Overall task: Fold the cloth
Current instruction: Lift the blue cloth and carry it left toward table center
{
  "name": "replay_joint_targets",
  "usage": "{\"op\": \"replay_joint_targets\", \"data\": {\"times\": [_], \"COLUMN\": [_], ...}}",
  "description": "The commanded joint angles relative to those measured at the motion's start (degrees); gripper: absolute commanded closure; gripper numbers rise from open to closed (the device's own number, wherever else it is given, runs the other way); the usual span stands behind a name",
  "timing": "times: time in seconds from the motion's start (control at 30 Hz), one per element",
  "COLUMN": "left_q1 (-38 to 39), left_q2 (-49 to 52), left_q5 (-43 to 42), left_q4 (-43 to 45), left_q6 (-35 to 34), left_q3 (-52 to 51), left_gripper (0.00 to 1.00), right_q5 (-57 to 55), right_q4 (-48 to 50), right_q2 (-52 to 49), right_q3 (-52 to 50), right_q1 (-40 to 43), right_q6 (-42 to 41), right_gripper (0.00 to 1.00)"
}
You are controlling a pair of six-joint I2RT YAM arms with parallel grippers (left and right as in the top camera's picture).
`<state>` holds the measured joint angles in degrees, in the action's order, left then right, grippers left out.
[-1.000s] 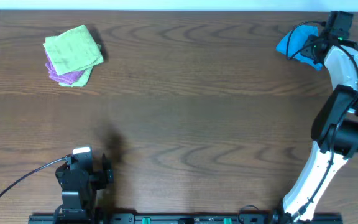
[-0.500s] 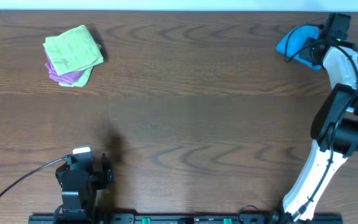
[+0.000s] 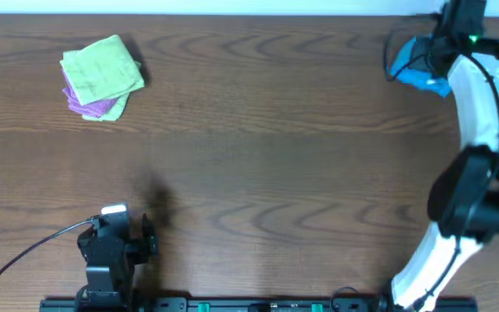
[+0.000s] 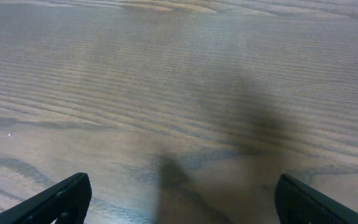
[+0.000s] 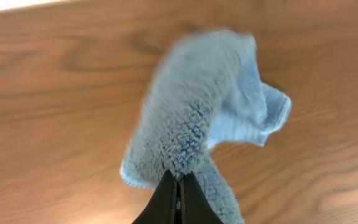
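Observation:
The sky-blue cloth (image 3: 416, 64) is bunched up at the far right back of the table, partly under my right arm. In the right wrist view the cloth (image 5: 191, 112) hangs crumpled from my right gripper (image 5: 178, 179), whose two fingers are shut on a pinch of its fabric. My left gripper (image 4: 179, 199) hovers low over bare wood at the front left, jaws wide open with nothing between them. From overhead the left gripper (image 3: 145, 234) sits by the front edge.
A light green cloth (image 3: 102, 69) lies folded on top of a purple cloth (image 3: 98, 106) at the back left. The right arm (image 3: 475, 130) stretches along the right side. The table's back edge (image 3: 232, 16) runs just behind the blue cloth.
My right gripper closed on the blue cloth and pulled it up and slightly back, gathering it into a tighter bunch. The left arm has not moved.

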<state>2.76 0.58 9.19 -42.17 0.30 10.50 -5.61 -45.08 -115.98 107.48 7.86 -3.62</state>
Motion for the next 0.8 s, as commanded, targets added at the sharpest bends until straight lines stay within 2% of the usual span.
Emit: {"op": "replay_joint_targets", "data": {"times": [0.0, 0.33, 0.63, 0.77], "left_q1": [-0.22, -0.22, -0.22, -0.22], "left_q2": [-0.37, -0.37, -0.37, -0.37], "left_q5": [-0.24, -0.24, -0.24, -0.22], "left_q4": [-0.68, -0.68, -0.70, -0.70], "left_q6": [1.01, 1.01, 1.01, 1.03], "left_q3": [-1.03, -1.03, -1.03, -1.03], "left_gripper": [0.05, 0.05, 0.05, 0.05], "right_q5": [-0.17, -0.20, -0.09, 4.81], "right_q4": [-3.63, -19.87, -31.15, -34.21], "right_q2": [5.66, 18.32, 22.40, 23.02], "right_q3": [1.22, 1.22, 1.22, 1.22], "right_q1": [-3.54, -18.62, -31.67, -37.55], "right_q6": [1.57, 1.49, -2.14, -2.12], "right_gripper": [0.99, 0.99, 0.99, 0.99]}}
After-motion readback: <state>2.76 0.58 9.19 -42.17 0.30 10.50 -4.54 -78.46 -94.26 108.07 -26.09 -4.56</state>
